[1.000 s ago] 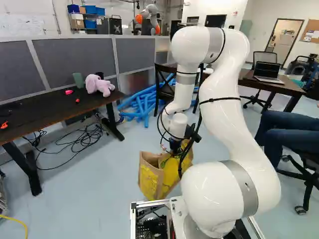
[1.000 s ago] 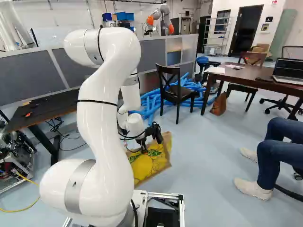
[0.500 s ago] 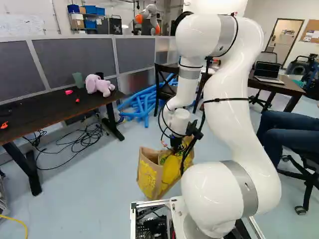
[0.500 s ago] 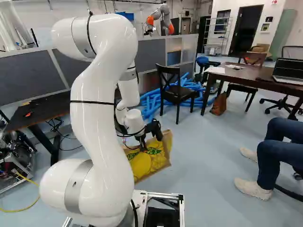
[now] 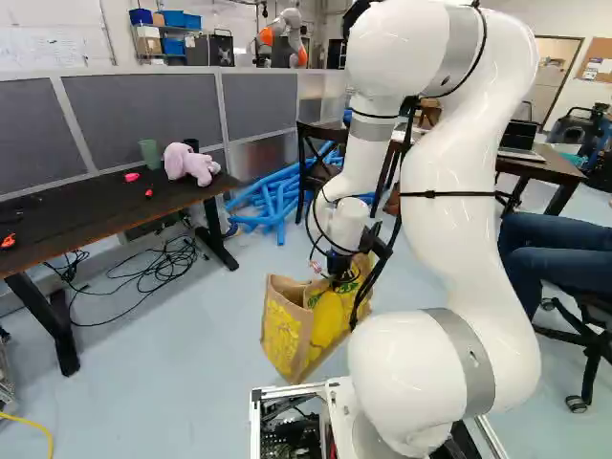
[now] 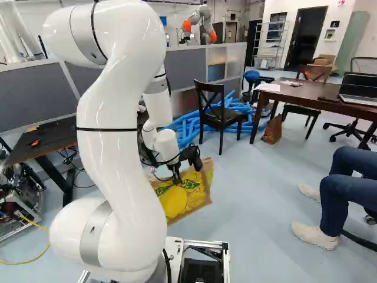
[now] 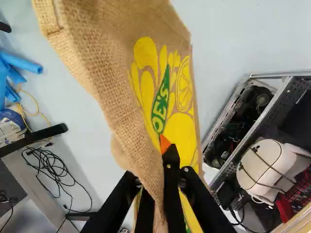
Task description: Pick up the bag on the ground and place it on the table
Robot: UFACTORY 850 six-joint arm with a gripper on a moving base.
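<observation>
Tan burlap bag point(image 7: 108, 77) with yellow fruit print point(image 7: 179, 133) and green lettering point(image 7: 161, 104)

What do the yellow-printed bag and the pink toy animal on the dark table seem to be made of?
The bag looks like matte burlap, its coarse weave plain in the wrist view. The toy animal seems soft plush, going by its rounded, shineless body, though the exact fabric is unclear.

1 pink plush point(image 5: 190, 163); blue tubes point(image 5: 279, 203); 1 laptop point(image 6: 359, 86)
</observation>
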